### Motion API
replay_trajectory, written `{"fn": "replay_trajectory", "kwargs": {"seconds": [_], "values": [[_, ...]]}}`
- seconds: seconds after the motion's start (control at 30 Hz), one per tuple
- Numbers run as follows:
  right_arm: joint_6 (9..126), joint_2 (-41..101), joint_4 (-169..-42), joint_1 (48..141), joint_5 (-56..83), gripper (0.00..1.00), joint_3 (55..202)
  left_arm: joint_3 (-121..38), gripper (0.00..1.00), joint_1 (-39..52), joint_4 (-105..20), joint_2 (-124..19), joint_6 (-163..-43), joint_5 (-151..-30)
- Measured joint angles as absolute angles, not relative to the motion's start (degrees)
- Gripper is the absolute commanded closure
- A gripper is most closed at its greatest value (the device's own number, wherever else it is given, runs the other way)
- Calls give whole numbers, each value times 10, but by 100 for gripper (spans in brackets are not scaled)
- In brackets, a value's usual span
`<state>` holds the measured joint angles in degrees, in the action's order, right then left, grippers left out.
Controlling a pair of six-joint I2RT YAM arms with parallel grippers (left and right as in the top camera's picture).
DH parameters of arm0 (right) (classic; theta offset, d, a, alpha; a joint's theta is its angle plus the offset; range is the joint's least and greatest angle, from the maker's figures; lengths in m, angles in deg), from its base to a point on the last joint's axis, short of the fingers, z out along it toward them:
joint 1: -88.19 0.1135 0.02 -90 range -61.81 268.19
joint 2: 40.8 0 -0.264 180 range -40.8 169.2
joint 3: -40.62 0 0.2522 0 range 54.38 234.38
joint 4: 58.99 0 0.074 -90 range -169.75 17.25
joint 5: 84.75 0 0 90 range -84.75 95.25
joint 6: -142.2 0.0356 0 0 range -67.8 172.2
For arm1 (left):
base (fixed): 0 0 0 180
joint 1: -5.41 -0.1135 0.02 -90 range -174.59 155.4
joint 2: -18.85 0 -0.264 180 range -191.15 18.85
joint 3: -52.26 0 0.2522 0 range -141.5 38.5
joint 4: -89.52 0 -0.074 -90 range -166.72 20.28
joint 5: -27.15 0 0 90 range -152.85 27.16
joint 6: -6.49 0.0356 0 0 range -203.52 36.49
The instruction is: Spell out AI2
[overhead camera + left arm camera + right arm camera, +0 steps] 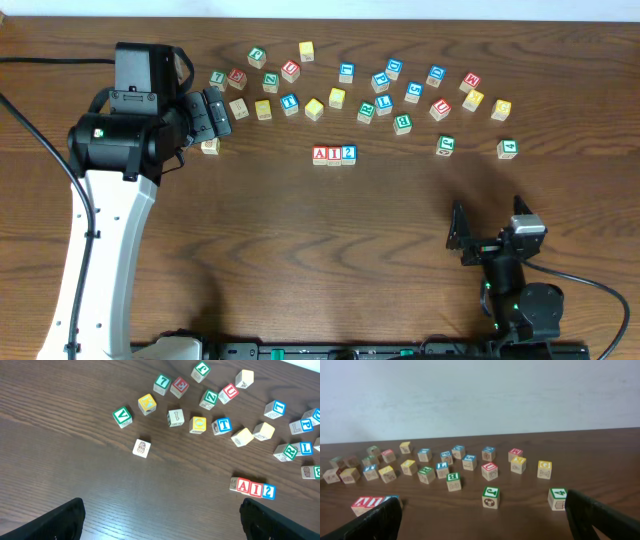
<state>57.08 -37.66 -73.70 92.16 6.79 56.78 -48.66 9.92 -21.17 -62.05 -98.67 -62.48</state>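
Shows red-lettered wooden A cube (320, 154), red I cube (334, 154), blue 2 cube (348, 153) touching in line, with left gripper (162, 507) and right gripper (482, 507) spread, empty.

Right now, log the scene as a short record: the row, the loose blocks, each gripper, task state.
row: A, I, 2, side by side, reads AI2
loose blocks: scattered, mostly behind the row, apart from it
left gripper: open, empty, left of the row
right gripper: open, empty, at the right front of the table
task state: spelling looks done
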Motion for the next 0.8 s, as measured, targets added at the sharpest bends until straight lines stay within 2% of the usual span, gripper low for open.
{"fn": "replay_trajectory", "kwargs": {"seconds": [0.8], "values": [[578,-400,-768,922,69,1,548,-487,2,99,-212,-621,-987,-625]]}}
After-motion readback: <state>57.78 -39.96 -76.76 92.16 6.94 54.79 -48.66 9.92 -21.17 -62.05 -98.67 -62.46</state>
